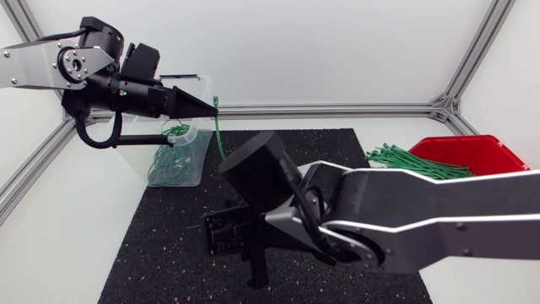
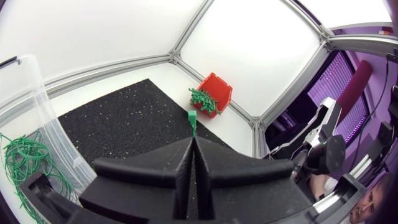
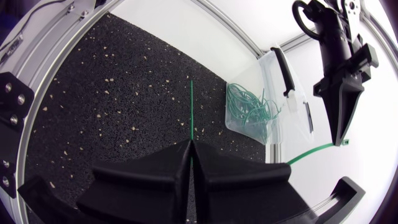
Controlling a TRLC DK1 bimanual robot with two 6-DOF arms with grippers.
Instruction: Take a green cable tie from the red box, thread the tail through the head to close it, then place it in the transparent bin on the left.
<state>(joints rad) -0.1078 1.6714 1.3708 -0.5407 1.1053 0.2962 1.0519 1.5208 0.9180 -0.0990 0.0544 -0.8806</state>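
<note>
My left gripper hangs high beside the transparent bin, shut on a green cable tie near its head. From there the tie curves down and goes out of sight behind my right arm. My right gripper points down over the black mat and is shut. In the right wrist view a thin green tail sticks out ahead of its fingertips. In that view the left gripper is off to the side, the tie arcing from it toward my right gripper. The red box holds several ties.
The transparent bin holds several closed green ties. A black speckled mat covers the table's middle. Aluminium frame rails run along the table's back and sides. The red box stands by a corner post.
</note>
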